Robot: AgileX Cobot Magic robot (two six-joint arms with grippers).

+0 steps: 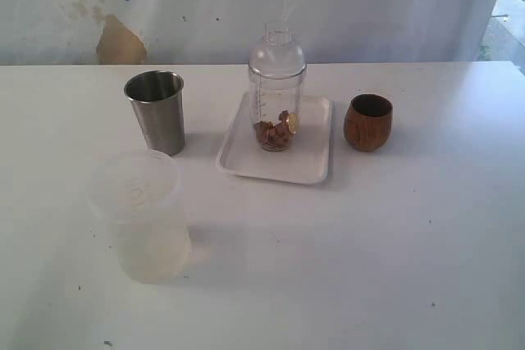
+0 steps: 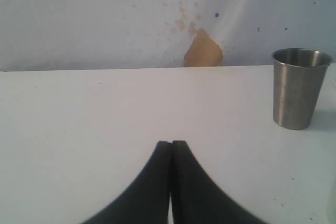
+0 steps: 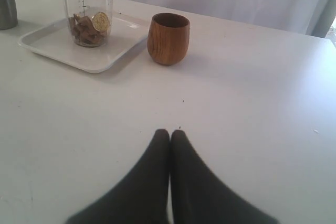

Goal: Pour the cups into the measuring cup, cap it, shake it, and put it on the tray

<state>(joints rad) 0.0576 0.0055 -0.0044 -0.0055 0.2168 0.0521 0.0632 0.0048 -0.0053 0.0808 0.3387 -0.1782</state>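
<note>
The clear measuring cup [image 1: 277, 92] [image 3: 87, 9] stands upright on the white tray [image 1: 312, 161] [image 3: 58, 43], capped with a clear domed lid, brown pieces and a yellow slice at its bottom. The steel tumbler [image 1: 156, 111] [image 2: 297, 88] stands left of the tray. The brown wooden cup [image 1: 367, 122] [image 3: 168, 39] stands right of it. Neither gripper shows in the exterior view. My left gripper [image 2: 171, 143] is shut and empty over bare table, well short of the steel tumbler. My right gripper [image 3: 169, 132] is shut and empty, short of the wooden cup.
A frosted milky-white plastic cup [image 1: 141, 215] stands at the front left of the white table [image 1: 369, 260]. A pale wall with a brown patch [image 1: 120, 42] [image 2: 202, 49] runs behind the table's far edge.
</note>
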